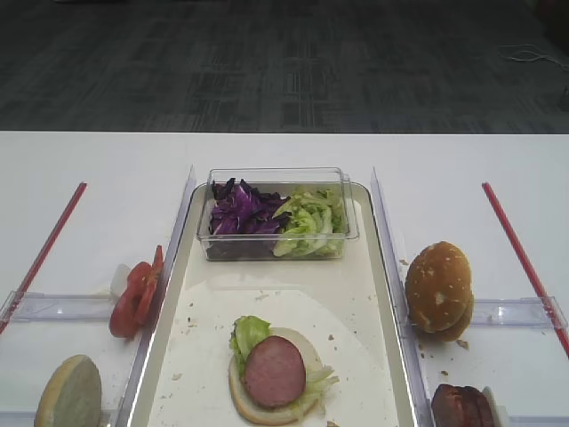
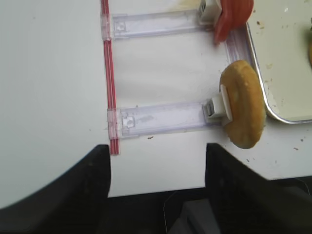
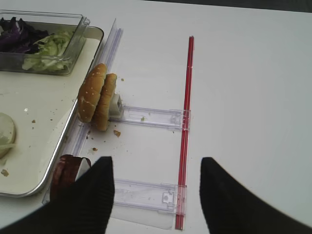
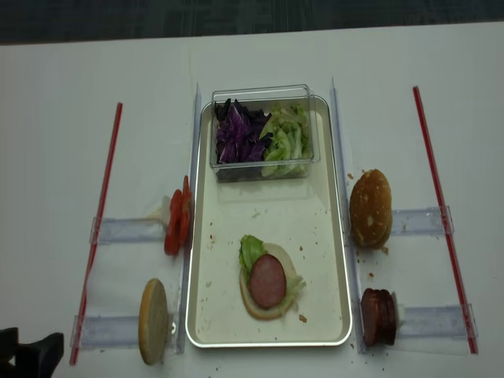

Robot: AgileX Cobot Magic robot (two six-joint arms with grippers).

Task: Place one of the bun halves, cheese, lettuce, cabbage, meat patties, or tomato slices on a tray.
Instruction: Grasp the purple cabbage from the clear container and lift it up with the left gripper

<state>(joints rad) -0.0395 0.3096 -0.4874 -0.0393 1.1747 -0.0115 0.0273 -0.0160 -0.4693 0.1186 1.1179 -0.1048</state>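
Already on the tray (image 1: 384, 294), near its front edge: bun half (image 1: 267, 405), lettuce (image 1: 249, 334), meat patty (image 1: 274, 371). Tomato, cabbage, top bun remain. Both grippers (image 3: 156, 195) (image 2: 157, 170) agape, empty.

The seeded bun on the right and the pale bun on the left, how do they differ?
The seeded bun is golden-brown, speckled with seeds, and stands as two halves stacked on edge right of the tray. The pale bun is a single plain half with a flat, tan face showing, standing alone left of the tray. Both are upright against clear plastic holders, outside the tray.
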